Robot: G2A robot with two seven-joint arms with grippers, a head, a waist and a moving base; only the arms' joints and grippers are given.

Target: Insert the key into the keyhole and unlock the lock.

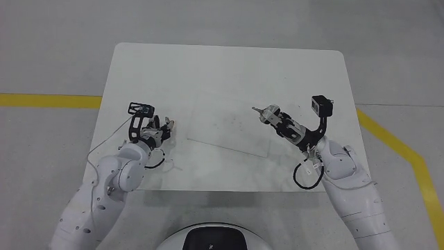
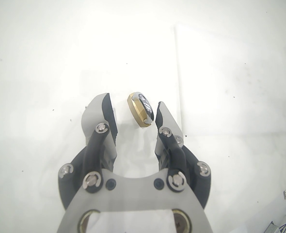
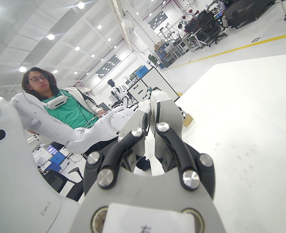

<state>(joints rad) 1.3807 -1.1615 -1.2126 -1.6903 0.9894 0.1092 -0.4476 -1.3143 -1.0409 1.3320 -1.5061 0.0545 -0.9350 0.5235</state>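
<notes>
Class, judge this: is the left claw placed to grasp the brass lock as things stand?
Probably yes: the brass lock sits on the table between the fingers of the open left claw, with nothing blocking either side.

A white surface (image 1: 229,69) stands on a grey floor (image 1: 55,28) crossed by yellow lines (image 1: 48,101), a faint rectangular sheet (image 1: 229,128) flat near its middle. Beyond, black office chairs (image 3: 207,22) crowd desks beneath round ceiling lights (image 3: 51,36).
</notes>
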